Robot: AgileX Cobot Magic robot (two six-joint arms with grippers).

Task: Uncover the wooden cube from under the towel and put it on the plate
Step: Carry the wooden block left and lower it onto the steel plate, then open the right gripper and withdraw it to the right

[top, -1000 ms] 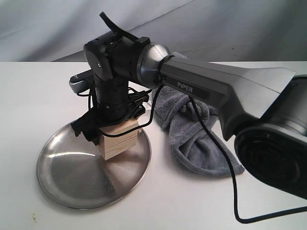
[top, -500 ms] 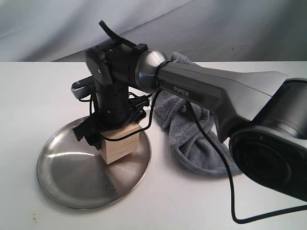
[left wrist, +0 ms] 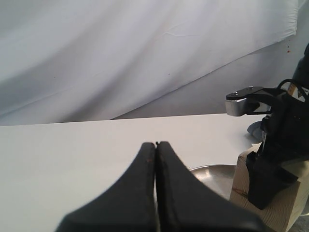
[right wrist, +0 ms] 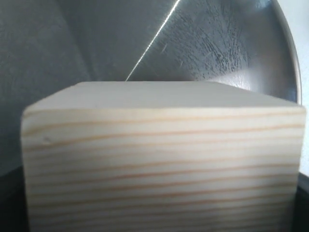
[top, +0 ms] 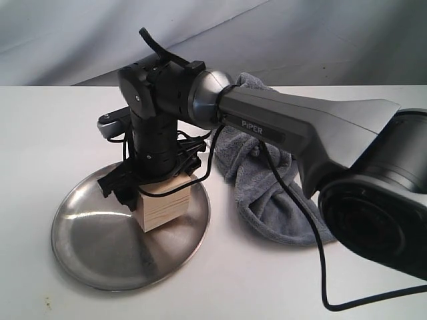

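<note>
Table point(top: 40, 133): plain white matte top, runs edge to edge, with a couple of tiny dark specks near the front corner.
Backdrop point(top: 300, 33): whitish-grey cloth sheet hanging right behind the table, pretty wrinkly, with long diagonal folds.
Light: soft and even, kinda bluish, with only faint shadows on the tabletop.

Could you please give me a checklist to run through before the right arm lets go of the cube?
1. The wooden cube is uncovered and apart from the towel: ok.
2. The cube sits within the rim of the plate: ok.
3. The cube's base rests flat on the plate: cannot tell.
4. The right gripper grips the cube with its fingers on the sides: ok.
5. The left gripper is shut, empty and away from the plate: ok.
</note>
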